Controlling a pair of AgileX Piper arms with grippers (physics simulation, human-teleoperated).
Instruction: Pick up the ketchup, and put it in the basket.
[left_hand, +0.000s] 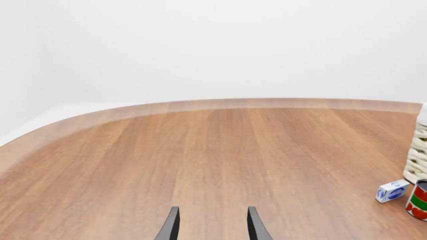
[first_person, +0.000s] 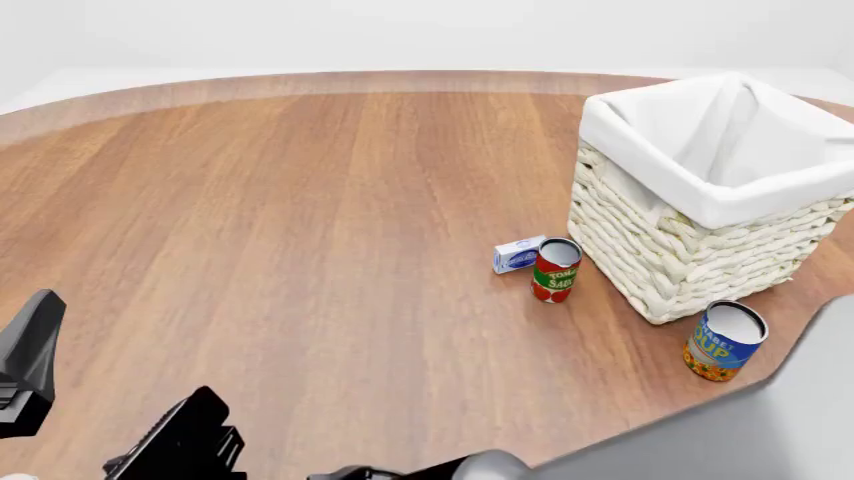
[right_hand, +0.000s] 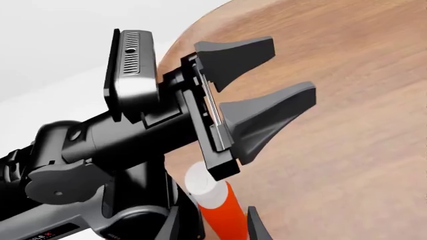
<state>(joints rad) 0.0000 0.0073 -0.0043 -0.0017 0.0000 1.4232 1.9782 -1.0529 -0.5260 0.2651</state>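
Only right wrist view shows ketchup (right_hand: 217, 210) between right gripper's (right_hand: 212, 225) fingers (right_hand: 257, 227), front view none.

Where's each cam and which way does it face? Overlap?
Left wrist: behind the open left gripper, low, looking across the table; own fingertips show.
Front: above, behind the arms, looking forward-down at the basket; left gripper, right arm show.
Right wrist: behind the right gripper, ketchup between its fingers, facing the left arm.
Shared: left wrist and front both see the basket.
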